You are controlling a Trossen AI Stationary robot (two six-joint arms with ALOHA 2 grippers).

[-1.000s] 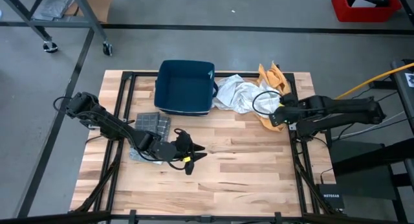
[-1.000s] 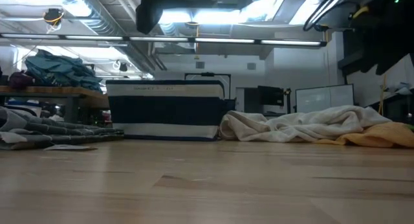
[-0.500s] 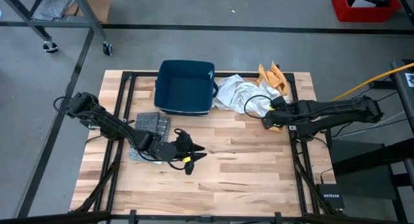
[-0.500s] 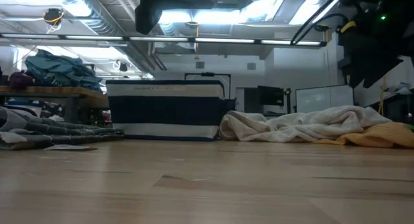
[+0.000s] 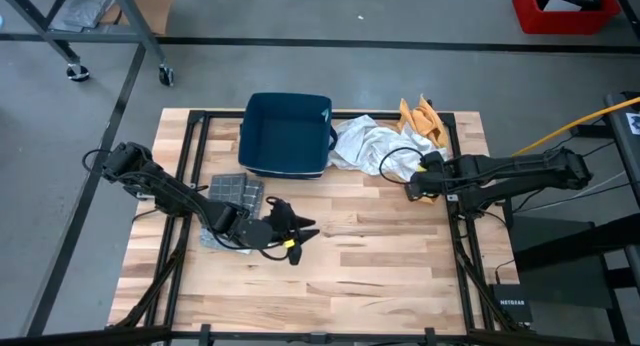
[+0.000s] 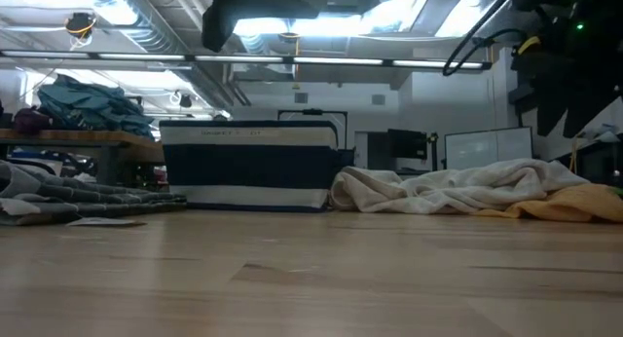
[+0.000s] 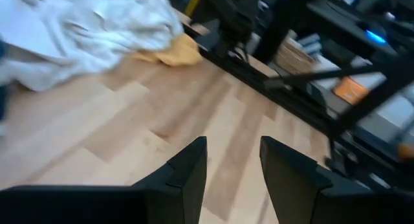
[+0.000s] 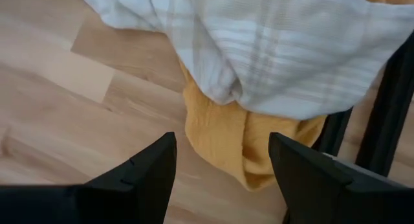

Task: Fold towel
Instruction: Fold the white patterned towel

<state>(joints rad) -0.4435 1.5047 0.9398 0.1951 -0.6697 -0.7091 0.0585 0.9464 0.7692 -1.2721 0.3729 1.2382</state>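
Towel (image 5: 372,146), white, crumpled, far right of table (image 5: 380,256), just right of bin (image 5: 286,134). Overlaps yellow cloth (image 5: 422,118) at the far right edge; yellow also shows under the white heap's near-right corner, per right wrist view: towel (image 8: 259,43) draped over yellow cloth (image 8: 239,143). Not folded yet, lies in a loose heap.

Right gripper (image 5: 412,186) over the near-right edge of the heap, above the yellow corner, fingers (image 8: 139,179) spread wide, nothing between them. Not touching cloth as far as visible. Arm reaches in from the right side.

Left gripper (image 5: 298,236) high over bare wood, left of centre, near side, well apart from towel. Fingers (image 7: 187,175) parted by a moderate gap, empty. Points toward the right side; left wrist view catches towel (image 7: 84,30) and yellow cloth (image 7: 169,52) farther off.

Grey folded cloths (image 5: 236,191) by the left arm, left of centre, just near of bin. Low view: bin (image 6: 251,167) at back centre, towel (image 6: 448,193) right of it, yellow cloth (image 6: 574,205) at far right, grey cloths (image 6: 78,201) at left. Teal pile (image 6: 88,105) on a bench in the room behind. Red crate (image 5: 565,8) on floor beyond the table, far right.
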